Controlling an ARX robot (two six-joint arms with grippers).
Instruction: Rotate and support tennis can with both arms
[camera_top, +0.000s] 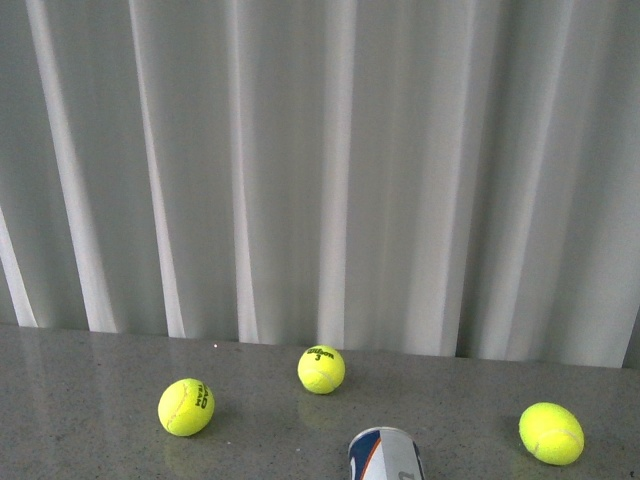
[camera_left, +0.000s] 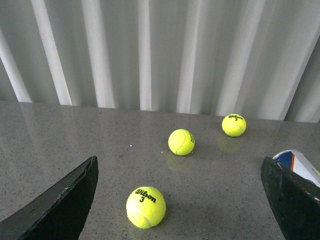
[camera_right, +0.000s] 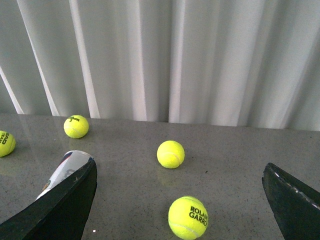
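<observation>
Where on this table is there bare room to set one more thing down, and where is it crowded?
Free: the table left of the left ball, and the gap between the tennis can and the right ball. Crowded: around the middle ball, near the can.

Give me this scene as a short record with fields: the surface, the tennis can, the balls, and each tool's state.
surface: grey speckled table, white curtain behind
tennis can: lying on its side, only its far end shows at the front view's lower edge
balls in front view: left ball, Wilson ball, right ball, all loose, apart from the can
extra ball: Roland Garros ball, seen in the right wrist view
left tool: open, gripping nothing
right tool: open, gripping nothing
</observation>
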